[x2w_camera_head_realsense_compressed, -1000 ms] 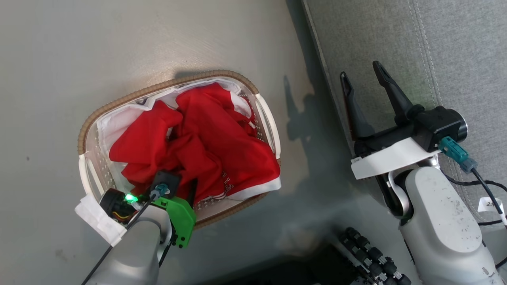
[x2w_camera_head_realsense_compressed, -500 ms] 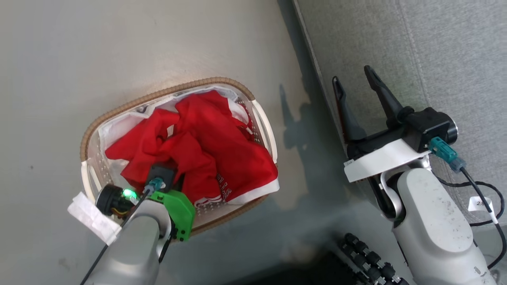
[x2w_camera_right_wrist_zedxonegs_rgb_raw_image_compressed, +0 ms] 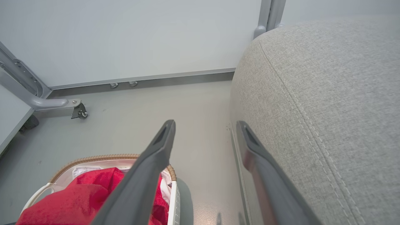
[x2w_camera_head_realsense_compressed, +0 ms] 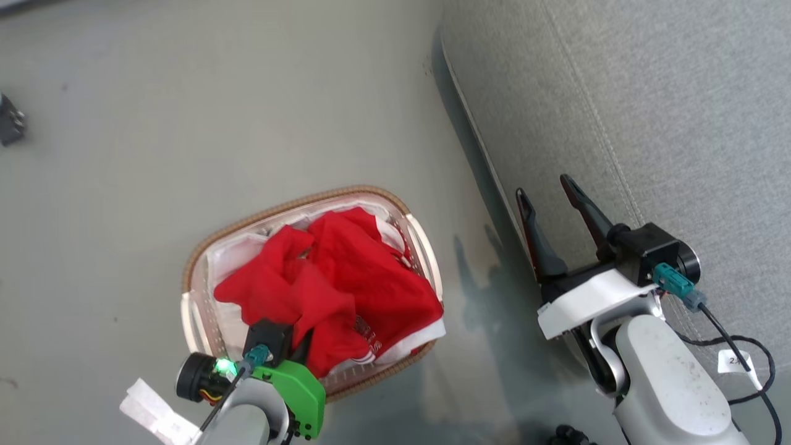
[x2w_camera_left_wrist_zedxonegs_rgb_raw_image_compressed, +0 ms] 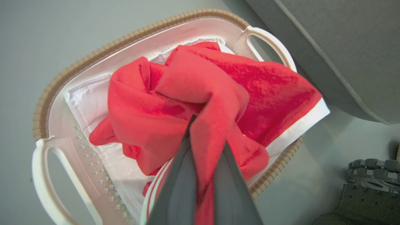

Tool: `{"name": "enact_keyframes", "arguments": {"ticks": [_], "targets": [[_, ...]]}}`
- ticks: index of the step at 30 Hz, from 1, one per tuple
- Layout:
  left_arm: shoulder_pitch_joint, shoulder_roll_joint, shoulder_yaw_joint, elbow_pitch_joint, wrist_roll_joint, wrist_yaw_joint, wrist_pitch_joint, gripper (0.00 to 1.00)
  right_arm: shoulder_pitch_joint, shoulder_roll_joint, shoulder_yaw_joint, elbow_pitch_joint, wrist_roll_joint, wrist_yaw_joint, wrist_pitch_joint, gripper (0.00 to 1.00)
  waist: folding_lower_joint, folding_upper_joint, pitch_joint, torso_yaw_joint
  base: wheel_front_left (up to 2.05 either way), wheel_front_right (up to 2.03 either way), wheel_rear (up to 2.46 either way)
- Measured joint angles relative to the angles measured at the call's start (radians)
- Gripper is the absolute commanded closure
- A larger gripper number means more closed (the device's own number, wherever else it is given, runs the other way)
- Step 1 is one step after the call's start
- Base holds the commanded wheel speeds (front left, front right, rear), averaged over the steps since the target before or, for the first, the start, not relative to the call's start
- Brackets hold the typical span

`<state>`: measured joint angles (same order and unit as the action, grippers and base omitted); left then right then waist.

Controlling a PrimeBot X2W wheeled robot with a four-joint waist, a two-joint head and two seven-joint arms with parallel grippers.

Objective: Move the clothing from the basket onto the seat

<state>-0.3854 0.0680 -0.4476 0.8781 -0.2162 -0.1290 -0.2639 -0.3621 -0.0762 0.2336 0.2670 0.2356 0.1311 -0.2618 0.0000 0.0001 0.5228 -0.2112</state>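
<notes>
My left claw (x2w_camera_left_wrist_zedxonegs_rgb_raw_image_compressed: 207, 134) is clenched on a raised fold of the red clothing (x2w_camera_left_wrist_zedxonegs_rgb_raw_image_compressed: 268, 84), which lies heaped in the basket (x2w_camera_left_wrist_zedxonegs_rgb_raw_image_compressed: 93, 55) on the floor (x2w_camera_head_realsense_compressed: 185, 123) beside the seat (x2w_camera_head_realsense_compressed: 649, 93). The cloth looks light, limp and tangled. I judge one pinch may drag both garments, so a thick bunched fold holds best. My right claw (x2w_camera_head_realsense_compressed: 544, 186) hangs spread and empty.

Txt on clothing (x2w_camera_head_realsense_compressed: 371, 290): illegible.
</notes>
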Motion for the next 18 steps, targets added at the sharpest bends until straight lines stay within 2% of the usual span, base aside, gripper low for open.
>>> {"name": "enact_keyframes", "arguments": {"ticks": [18], "targets": [[0.174, -0.014, 0.113, -0.393, 0.089, 0.006, 0.0, 1.0, 0.132, -0.003, 0.03, 0.053, 0.003, 0.0, 0.0, 0.0, 0.0, 0.0, -0.292, 0.097, 0.0, 0.0, 0.0]]}}
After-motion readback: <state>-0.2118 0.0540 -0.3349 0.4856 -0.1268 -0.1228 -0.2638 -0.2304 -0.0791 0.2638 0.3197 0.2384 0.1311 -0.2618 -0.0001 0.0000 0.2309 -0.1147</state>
